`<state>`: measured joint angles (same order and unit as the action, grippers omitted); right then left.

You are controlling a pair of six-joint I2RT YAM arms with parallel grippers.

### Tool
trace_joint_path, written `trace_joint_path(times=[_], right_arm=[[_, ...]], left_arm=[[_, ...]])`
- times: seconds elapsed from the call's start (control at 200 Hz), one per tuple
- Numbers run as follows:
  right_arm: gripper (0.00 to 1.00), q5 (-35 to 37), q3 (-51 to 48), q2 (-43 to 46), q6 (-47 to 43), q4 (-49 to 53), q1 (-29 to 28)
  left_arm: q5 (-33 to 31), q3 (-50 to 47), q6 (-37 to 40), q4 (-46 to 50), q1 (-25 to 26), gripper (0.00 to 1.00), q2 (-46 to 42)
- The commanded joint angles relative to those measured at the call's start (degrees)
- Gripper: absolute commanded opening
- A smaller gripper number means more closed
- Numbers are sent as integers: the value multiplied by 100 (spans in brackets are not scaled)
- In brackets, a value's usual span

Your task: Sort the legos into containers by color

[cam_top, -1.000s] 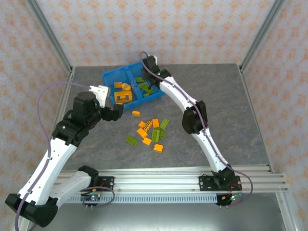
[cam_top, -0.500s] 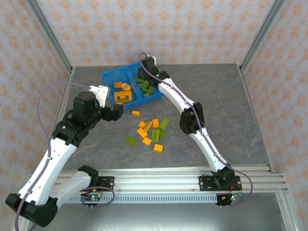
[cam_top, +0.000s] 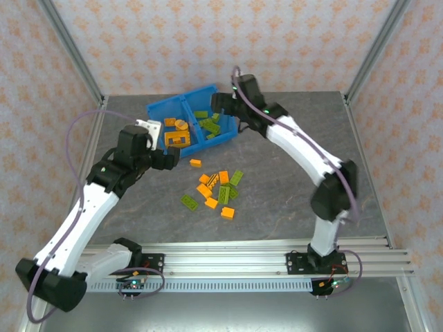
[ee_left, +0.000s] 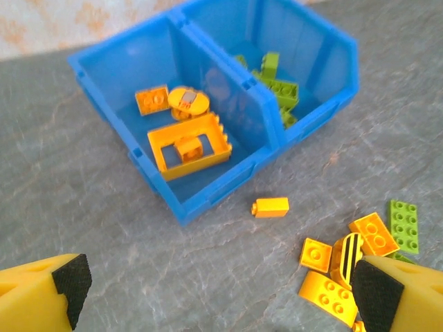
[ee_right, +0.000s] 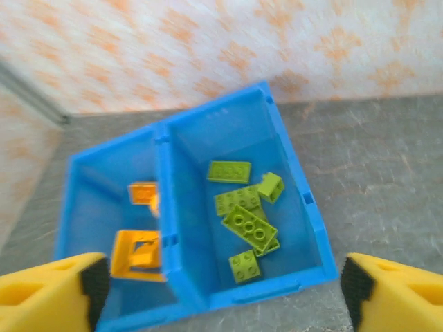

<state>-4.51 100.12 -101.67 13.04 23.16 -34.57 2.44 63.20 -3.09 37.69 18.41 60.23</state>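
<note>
- Left wrist: the risk I see is the left tool [ee_left: 221, 287] closing on the mixed pile [ee_left: 346, 257]. Orange and green bricks touch there, so one pinch could take both colours.
- Left tool: jaws wide, nothing held, over bare worktop [ee_left: 104, 221] near the blue bin [ee_left: 208, 197].
- Right tool [ee_right: 223, 285]: jaws wide, nothing held, above the bin's green bricks [ee_right: 248, 228].
- Lone orange brick [ee_left: 270, 206] lies just beside the bin's front wall.
- Orange frame [ee_left: 188, 145] sits in the left compartment, greens in the right.
</note>
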Motion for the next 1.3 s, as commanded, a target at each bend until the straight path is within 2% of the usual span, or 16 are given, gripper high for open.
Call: trace_joint_path(times=[0.0, 0.08, 0.255, 0.43, 0.556, 0.626, 0.791, 1.086, 1.296], right_arm=[[95, -733, -1195, 849, -117, -590, 7], [98, -1015, -1738, 1255, -146, -326, 11], [100, -1575, -2690, 1716, 101, -89, 6], [100, -1330, -3030, 1776, 265, -78, 3], [100, -1127, -2989, 1728, 368, 7, 6], [100, -1127, -3015, 1732, 437, 18, 12], [100, -966, -3114, 1875, 453, 156, 11], [100, -661, -3550, 2375, 544, 136, 11], [100, -382, -3676, 2704, 502, 219, 14]], left_arm=[[-258, 672, -806, 536, 145, 100, 461], [-48, 698, -1383, 532, 338, 100, 718], [-385, 325, -3020, 153, 823, 100, 1306], [-607, 116, -4559, -197, 1077, 99, 2118], [-577, 310, -5598, -265, 1164, 89, 2773], [-462, 524, -5874, -322, 1167, 83, 3167], [-789, 953, -6619, -27, 1156, 69, 3936], [-939, 1546, -7265, -68, 1038, 61, 4794], [-720, 1697, -7278, -184, 813, 57, 5230]])
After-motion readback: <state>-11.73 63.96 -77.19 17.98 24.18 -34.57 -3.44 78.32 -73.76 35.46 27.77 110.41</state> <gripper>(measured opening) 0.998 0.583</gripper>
